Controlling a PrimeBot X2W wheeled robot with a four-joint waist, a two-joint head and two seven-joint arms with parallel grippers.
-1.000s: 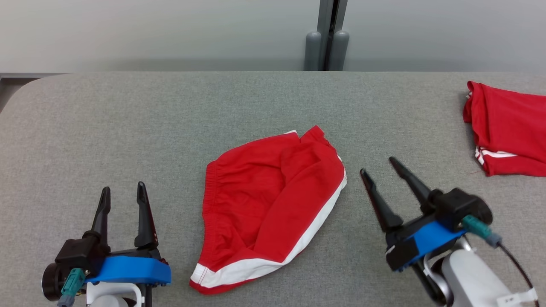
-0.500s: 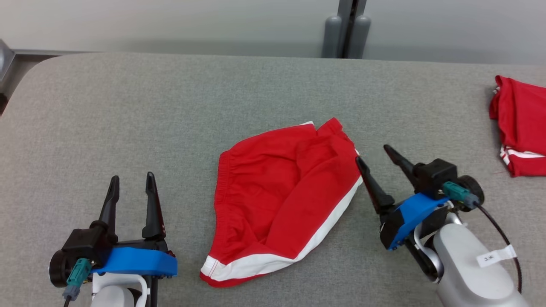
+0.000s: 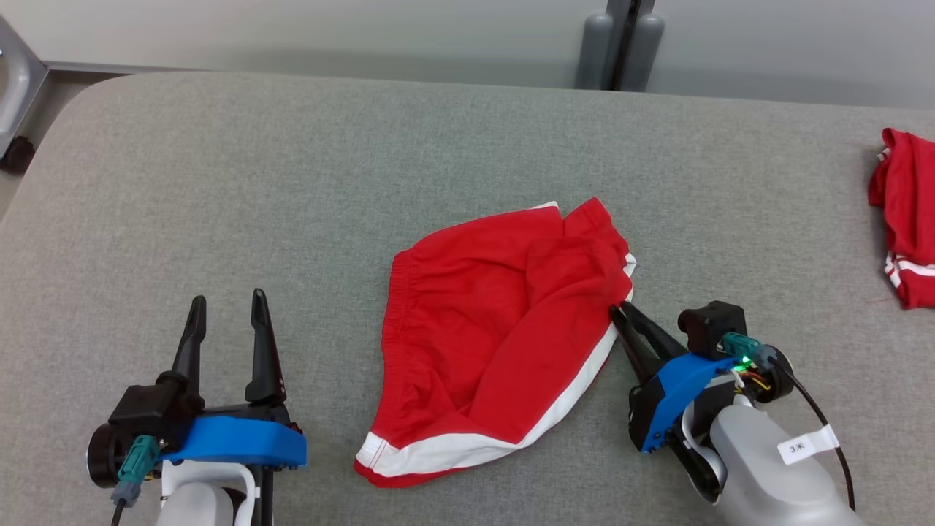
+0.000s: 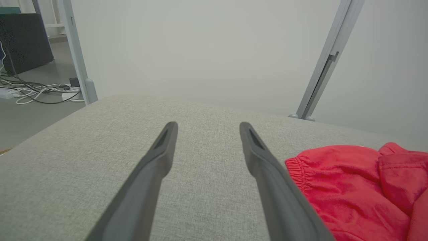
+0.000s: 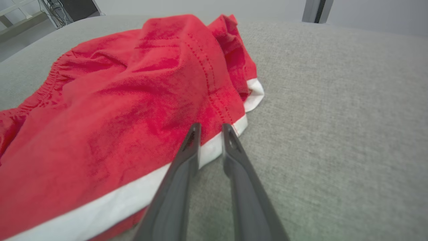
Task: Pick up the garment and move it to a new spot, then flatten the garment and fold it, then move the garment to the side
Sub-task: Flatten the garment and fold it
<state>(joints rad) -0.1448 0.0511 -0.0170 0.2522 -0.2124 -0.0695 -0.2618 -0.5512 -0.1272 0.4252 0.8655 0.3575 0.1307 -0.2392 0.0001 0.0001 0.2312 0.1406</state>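
Two risks stand out for you here. The right gripper (image 5: pixel 211 128) sits with its fingers (image 5: pixel 242 177) close together at the white hem (image 5: pixel 110 207) on the right side of the garment (image 3: pixel 497 321), which lies crumpled near the middle of the table (image 3: pixel 219 183). The tips reach only the very edge of the cloth, so I judge that a quick lift could let the hem slide out.

The shorts are also doubled over themselves. The tips may catch one layer or several, and the garment could then hang bunched and be harder to flatten. The tips ride low, too, and could snag the table's woven cover.

The left gripper (image 3: pixel 228 296) is spread wide and holds nothing. It is over bare table well to the left of the garment, so it gives the lift no support.

You cannot tell whether the right fingers really pinch the hem. A sliver of cloth shows between them in the right wrist view, and in the head view they merge into one dark point. Whatever lies under the fold is hidden. A second red garment (image 3: pixel 906 219) is cut off at the head view's right edge.
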